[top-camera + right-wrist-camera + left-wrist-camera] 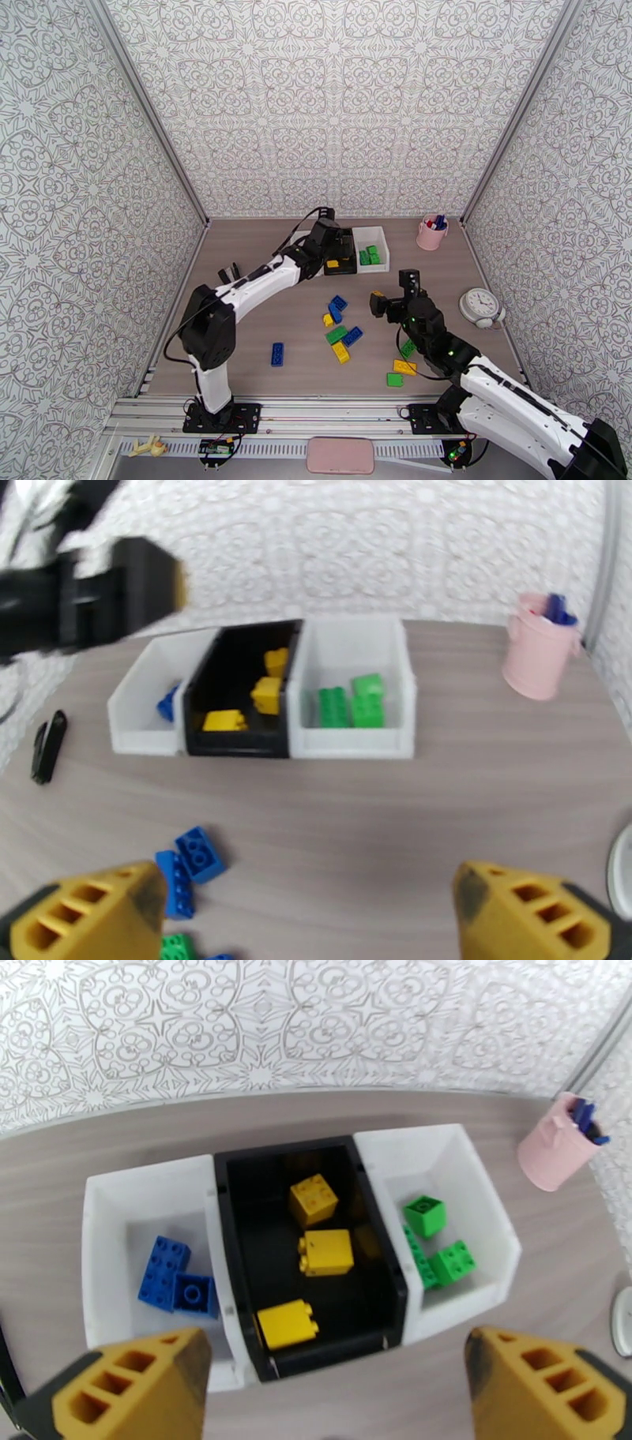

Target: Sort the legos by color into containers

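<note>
Three containers stand side by side at the back of the table. The left white bin [103, 1197] holds blue legos [175, 1276]. Three yellow legos [325, 1250] lie in the black bin [229, 1220]. The right white bin [474, 1165] holds green legos [450, 1261]. My left gripper [332, 1386] hovers open above the black bin's [341, 268] near end, with nothing between its fingers. My right gripper [393, 294] hangs open and empty over mid-table, right of a cluster of loose legos [338, 302]. Blue bricks [201, 855] lie below its left finger.
Loose bricks are scattered mid-table: a lone blue one [277, 354] at the left, and green [394, 380] and yellow [404, 367] ones under the right arm. A pink pen cup [431, 233] stands back right, a white clock [480, 305] at the right, a black stapler [47, 744] to the left.
</note>
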Action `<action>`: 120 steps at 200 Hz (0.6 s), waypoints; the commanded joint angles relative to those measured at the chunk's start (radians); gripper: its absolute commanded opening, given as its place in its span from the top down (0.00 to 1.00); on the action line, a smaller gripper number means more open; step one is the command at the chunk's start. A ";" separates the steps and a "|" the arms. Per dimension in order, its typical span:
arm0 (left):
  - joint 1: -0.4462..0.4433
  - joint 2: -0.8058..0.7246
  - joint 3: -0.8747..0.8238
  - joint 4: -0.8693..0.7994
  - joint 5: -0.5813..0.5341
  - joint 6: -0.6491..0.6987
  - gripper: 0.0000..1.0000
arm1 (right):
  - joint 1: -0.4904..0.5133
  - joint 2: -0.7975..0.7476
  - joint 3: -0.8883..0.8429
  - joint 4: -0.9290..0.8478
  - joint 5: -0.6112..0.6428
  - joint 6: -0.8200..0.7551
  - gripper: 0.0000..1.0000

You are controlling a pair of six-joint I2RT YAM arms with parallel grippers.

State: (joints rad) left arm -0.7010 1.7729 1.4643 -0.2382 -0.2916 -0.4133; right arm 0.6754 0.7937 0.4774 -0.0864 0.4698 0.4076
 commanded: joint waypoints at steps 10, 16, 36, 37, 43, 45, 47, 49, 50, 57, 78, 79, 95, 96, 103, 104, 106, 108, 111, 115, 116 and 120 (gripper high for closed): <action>-0.024 -0.129 -0.179 0.062 0.101 0.081 0.09 | 0.005 -0.050 0.001 -0.262 0.175 0.257 0.00; -0.025 -0.160 -0.225 0.088 0.152 0.100 0.10 | 0.004 -0.055 0.011 -0.314 0.182 0.304 0.01; -0.017 -0.277 -0.381 0.210 0.393 0.202 0.09 | 0.004 -0.047 0.034 -0.501 0.187 0.454 0.00; -0.018 -0.283 -0.388 0.216 0.397 0.203 0.09 | 0.004 -0.047 0.035 -0.510 0.187 0.461 0.00; -0.020 -0.316 -0.427 0.241 0.421 0.215 0.08 | 0.004 -0.043 0.039 -0.553 0.185 0.498 0.01; -0.022 -0.327 -0.438 0.247 0.424 0.220 0.06 | 0.004 -0.041 0.040 -0.566 0.185 0.509 0.01; -0.024 -0.338 -0.449 0.252 0.429 0.226 0.05 | 0.004 -0.041 0.041 -0.577 0.184 0.520 0.01; -0.024 -0.348 -0.459 0.257 0.435 0.231 0.04 | 0.004 -0.041 0.041 -0.588 0.185 0.530 0.00; -0.025 -0.352 -0.464 0.259 0.438 0.235 0.03 | 0.004 -0.040 0.041 -0.593 0.183 0.535 0.01; -0.030 -0.385 -0.494 0.265 0.458 0.261 0.01 | 0.004 -0.037 0.041 -0.626 0.178 0.570 0.01; -0.046 -0.459 -0.558 0.248 0.495 0.334 0.00 | 0.004 -0.027 0.032 -0.680 0.160 0.693 0.05; -0.046 -0.461 -0.562 0.247 0.497 0.335 0.00 | 0.004 -0.026 0.031 -0.680 0.158 0.698 0.06; -0.052 -0.506 -0.606 0.233 0.582 0.379 0.00 | 0.003 -0.008 0.023 -0.675 0.124 0.731 0.08; -0.053 -0.509 -0.609 0.231 0.586 0.380 0.00 | 0.004 -0.007 0.023 -0.673 0.121 0.732 0.08; -0.057 -0.528 -0.623 0.221 0.615 0.393 0.00 | 0.004 0.002 0.023 -0.667 0.108 0.732 0.08; -0.058 -0.532 -0.625 0.220 0.618 0.394 0.00 | 0.003 0.004 0.023 -0.667 0.105 0.733 0.08; -0.060 -0.538 -0.629 0.217 0.627 0.397 0.00 | 0.003 0.006 0.023 -0.665 0.101 0.733 0.08; -0.061 -0.542 -0.634 0.214 0.636 0.402 0.00 | 0.003 0.010 0.023 -0.663 0.100 0.732 0.08; -0.065 -0.552 -0.639 0.210 0.648 0.410 0.00 | 0.003 0.013 0.023 -0.659 0.096 0.732 0.08; -0.070 -0.563 -0.647 0.204 0.666 0.424 0.00 | 0.003 0.019 0.023 -0.657 0.092 0.733 0.09; -0.072 -0.566 -0.647 0.203 0.671 0.429 0.00 | 0.003 0.021 0.022 -0.656 0.091 0.732 0.09; -0.079 -0.576 -0.654 0.199 0.692 0.447 0.00 | 0.003 0.026 0.020 -0.652 0.085 0.732 0.09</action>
State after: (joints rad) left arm -0.7513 1.2518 0.8566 -0.0345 0.2344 -0.0822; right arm 0.6754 0.7959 0.4870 -0.7025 0.5911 1.0626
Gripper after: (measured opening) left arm 0.995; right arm 0.915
